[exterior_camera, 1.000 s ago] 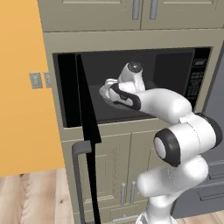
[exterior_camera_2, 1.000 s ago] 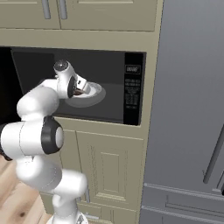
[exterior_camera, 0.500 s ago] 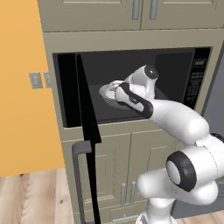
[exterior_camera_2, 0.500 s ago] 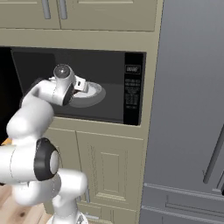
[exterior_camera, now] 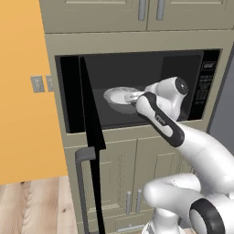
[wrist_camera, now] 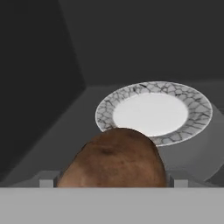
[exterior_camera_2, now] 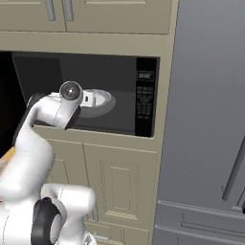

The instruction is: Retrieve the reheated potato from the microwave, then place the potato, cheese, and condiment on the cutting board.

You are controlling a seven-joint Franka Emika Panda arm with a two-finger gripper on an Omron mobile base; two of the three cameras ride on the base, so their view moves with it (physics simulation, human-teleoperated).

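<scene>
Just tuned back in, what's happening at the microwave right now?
The microwave door hangs open and the arm reaches inside. In the hand view the potato sits close between the fingers of the gripper, in front of a plate with a crackled rim. The jaws are closed on either side of it and grip it. The potato is not out of the microwave yet.

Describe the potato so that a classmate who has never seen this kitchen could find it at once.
Start at the black built-in microwave set among beige cabinets, its door swung open. Inside sits a white plate with a grey crackled rim. The potato is the brown, mottled, roundish lump just in front of that plate, between the fingers of the gripper; it is the one brown thing in the dark cavity.
</scene>
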